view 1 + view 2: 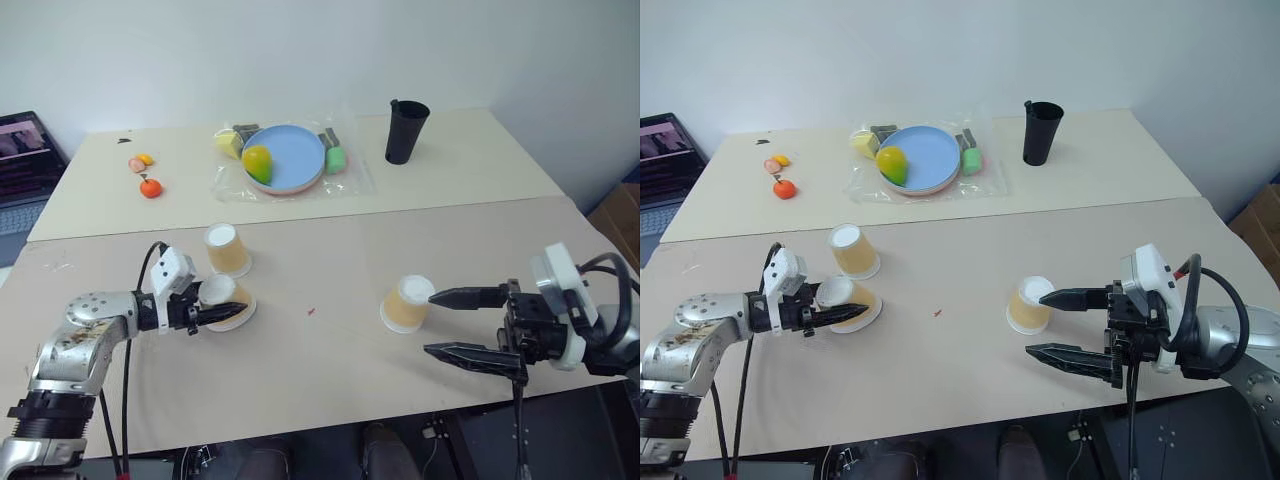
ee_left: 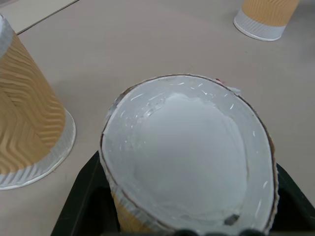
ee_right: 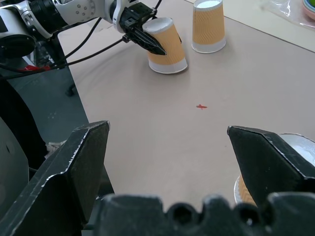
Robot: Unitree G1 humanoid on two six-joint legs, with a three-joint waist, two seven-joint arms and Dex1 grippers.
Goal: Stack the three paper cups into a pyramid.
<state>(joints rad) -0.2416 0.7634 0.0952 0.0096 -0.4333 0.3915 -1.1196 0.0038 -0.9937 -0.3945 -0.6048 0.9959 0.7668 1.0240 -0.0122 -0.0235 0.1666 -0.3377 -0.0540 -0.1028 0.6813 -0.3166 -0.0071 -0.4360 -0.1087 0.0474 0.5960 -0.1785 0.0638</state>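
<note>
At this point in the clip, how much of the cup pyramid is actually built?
None of it: all three cups sit upside down and apart on the table. In hand: the left hand is shut on the near-left cup, beside the far-left cup. The right hand is open by the right cup. Left: pair two cups, then top them.

Your left gripper (image 1: 215,316) reaches in low from the left, its two black fingers closed on the sides of an upside-down orange-tan paper cup (image 1: 228,303) with a white base, which is tilted. Your right gripper (image 1: 462,325) comes in from the right, pointing left, its black fingers spread wide, one above the other, holding nothing between them.
</note>
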